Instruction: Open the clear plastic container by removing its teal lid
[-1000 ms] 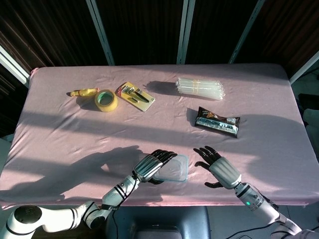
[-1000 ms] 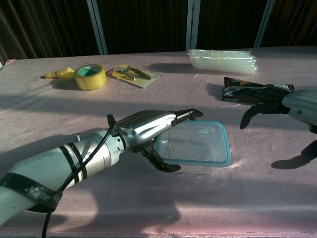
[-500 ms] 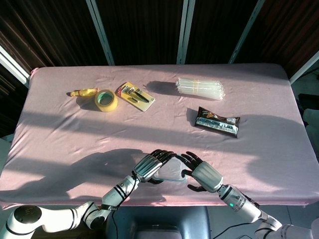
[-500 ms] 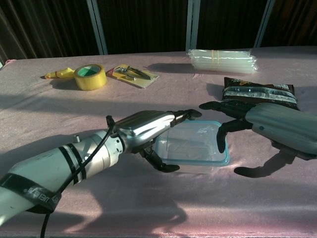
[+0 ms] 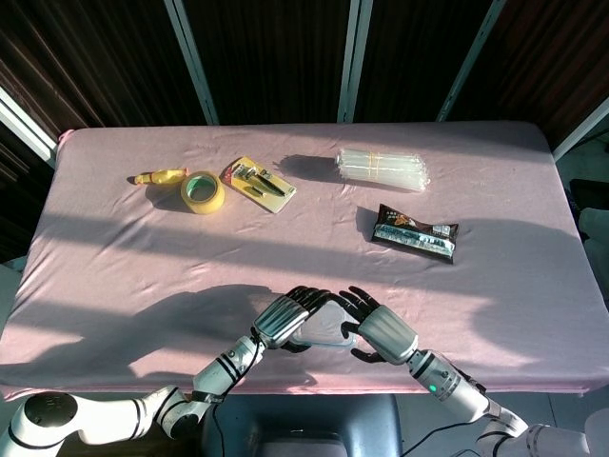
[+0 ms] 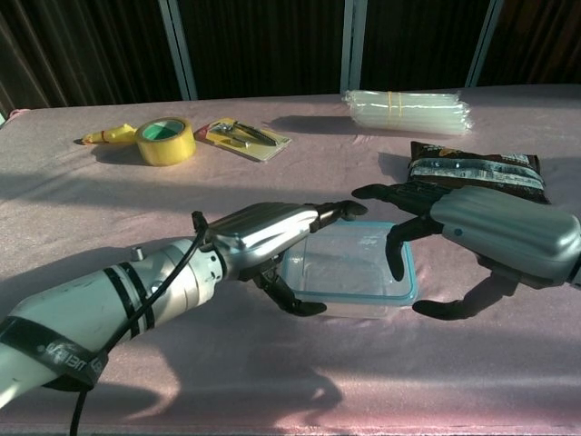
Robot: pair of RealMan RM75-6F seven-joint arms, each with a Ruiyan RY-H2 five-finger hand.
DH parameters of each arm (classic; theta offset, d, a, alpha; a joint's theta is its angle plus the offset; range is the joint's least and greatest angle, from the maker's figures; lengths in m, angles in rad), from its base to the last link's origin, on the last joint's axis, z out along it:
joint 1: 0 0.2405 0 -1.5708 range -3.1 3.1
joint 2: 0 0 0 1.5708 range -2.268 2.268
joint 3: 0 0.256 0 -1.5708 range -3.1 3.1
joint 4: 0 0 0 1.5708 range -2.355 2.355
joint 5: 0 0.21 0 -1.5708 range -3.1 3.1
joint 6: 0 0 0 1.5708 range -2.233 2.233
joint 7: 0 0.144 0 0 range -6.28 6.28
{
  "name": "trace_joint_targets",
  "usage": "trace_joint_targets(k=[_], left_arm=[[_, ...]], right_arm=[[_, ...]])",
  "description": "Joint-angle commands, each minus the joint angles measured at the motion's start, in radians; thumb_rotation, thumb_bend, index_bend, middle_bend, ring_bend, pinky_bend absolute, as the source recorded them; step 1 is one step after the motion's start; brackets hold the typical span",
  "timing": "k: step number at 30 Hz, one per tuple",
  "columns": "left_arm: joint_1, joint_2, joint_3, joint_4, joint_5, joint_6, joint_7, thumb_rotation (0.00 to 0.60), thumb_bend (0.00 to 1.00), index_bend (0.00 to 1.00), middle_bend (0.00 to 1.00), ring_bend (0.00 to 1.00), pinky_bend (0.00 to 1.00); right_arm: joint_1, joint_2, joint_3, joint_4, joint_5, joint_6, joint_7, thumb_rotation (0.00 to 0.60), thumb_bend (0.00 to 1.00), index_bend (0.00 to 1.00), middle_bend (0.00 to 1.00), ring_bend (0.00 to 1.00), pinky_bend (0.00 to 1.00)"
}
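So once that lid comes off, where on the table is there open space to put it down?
Bare cloth lies across the middle, between the yellow tape roll and the dark snack packet, and along the near left and near right edges. It is crowded at the container, where the left hand and right hand flank it.

Little can be read. At the lower left of the chest view, the left arm's black band (image 6: 56, 356) carries pale lettering that looks like "JEAN", cut off and uncertain. The dark snack packet (image 6: 475, 171) at right and the yellow card of tools (image 5: 258, 184) show print too small to read.
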Motion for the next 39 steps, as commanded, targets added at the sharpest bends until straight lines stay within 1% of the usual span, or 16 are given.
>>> trace_joint_targets(k=[1,17,28,39], left_arm=[[-0.001,0.002,0.0,-0.002,0.001,0.0,0.001,0.6,0.26,0.0,0.26,0.21,0.28],[0.0,0.016,0.005,-0.015,-0.004,0.002,0.015,0.6,0.26,0.0,0.26,0.21,0.28],[0.0,0.009,0.01,0.001,-0.004,-0.002,0.004,0.6,0.26,0.0,0.27,0.22,0.28],[0.0,0.007,0.013,0.009,-0.001,-0.002,-0.004,0.6,0.26,0.0,0.27,0.22,0.28]], right_arm=[[0.004,-0.001,-0.007,-0.003,0.002,-0.003,-0.002,0.6,0.39,0.64,0.1,0.0,0.0],[0.013,-0.005,-0.027,-0.001,0.007,0.023,-0.003,0.6,0.39,0.63,0.1,0.0,0.0],[0.014,0.004,-0.04,-0.002,0.01,0.037,0.003,0.6,0.39,0.63,0.1,0.0,0.0],[0.026,-0.007,-0.035,0.0,0.027,0.024,0.005,0.6,0.39,0.63,0.1,0.0,0.0]])
